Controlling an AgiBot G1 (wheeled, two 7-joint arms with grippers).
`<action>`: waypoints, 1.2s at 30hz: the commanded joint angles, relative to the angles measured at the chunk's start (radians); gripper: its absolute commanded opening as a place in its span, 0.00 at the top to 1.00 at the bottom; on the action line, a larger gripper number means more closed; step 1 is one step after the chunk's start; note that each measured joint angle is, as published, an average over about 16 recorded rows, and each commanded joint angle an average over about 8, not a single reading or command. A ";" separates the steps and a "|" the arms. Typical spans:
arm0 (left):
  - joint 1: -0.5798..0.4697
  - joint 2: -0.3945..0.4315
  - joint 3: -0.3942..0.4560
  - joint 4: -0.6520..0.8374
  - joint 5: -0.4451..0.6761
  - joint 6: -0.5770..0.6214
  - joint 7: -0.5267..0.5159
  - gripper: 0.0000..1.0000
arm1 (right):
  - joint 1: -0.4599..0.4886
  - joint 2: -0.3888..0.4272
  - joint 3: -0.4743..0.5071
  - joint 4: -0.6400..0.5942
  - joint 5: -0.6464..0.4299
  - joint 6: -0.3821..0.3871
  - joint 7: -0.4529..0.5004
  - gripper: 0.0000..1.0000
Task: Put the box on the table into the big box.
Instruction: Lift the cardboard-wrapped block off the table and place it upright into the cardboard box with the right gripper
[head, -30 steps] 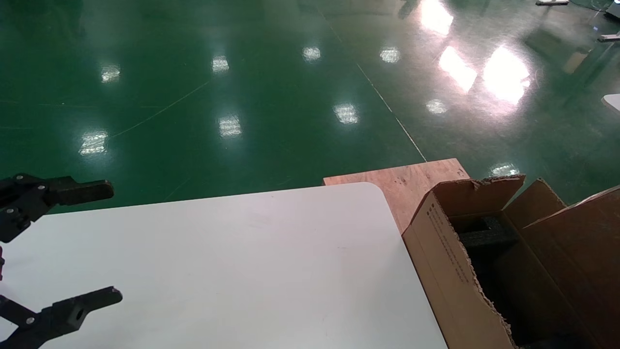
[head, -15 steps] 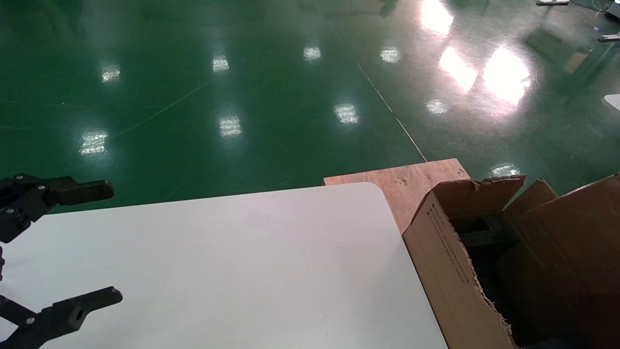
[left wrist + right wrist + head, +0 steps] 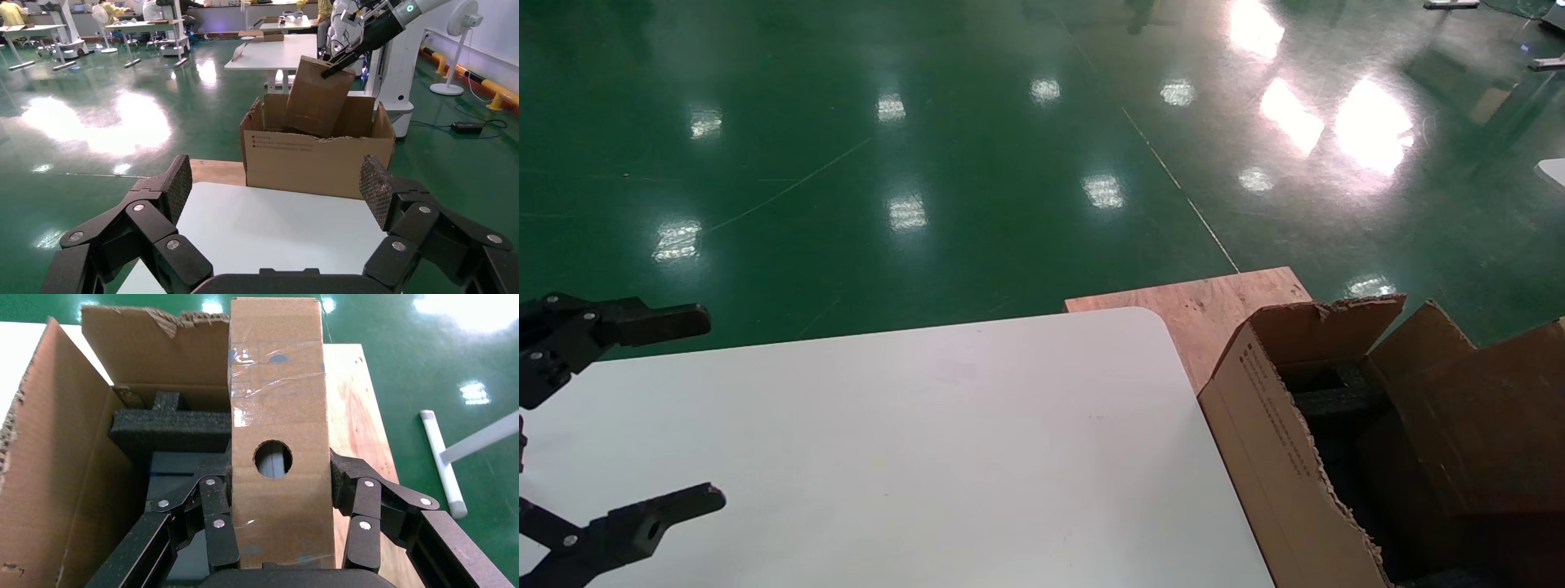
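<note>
The right gripper (image 3: 281,530) is clamping the box (image 3: 278,435) by its broad sides level with the round hole, holding it, seemingly light and stiff though tape-slick, over the big box (image 3: 1275,441) beside the table (image 3: 928,457)'s rounded corner, while the left gripper (image 3: 641,420) is idling open-jawed at the table's far-left edge.

The left gripper (image 3: 278,202) is matte black, built from angular linkage bars joined by round silver screw heads. Each of its fingers (image 3: 177,184) ends in a pad with a fine cross-hatched grip texture. The right gripper (image 3: 281,484) has the same black jointed construction, with silver screws at every pivot of its links. Seen from a distance, the right arm (image 3: 392,18) is white with a black forearm section and a small green indicator light.
</note>
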 commanded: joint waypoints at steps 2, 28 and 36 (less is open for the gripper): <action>0.000 0.000 0.000 0.000 0.000 0.000 0.000 0.00 | 0.008 0.001 -0.029 -0.001 0.001 0.015 0.005 1.00; 0.000 0.000 0.000 0.000 0.000 0.000 0.000 0.00 | 0.116 -0.088 -0.309 -0.107 0.074 0.112 -0.026 1.00; 0.000 0.000 0.001 0.000 0.000 0.000 0.000 0.00 | 0.172 -0.139 -0.415 -0.164 0.130 0.149 -0.071 1.00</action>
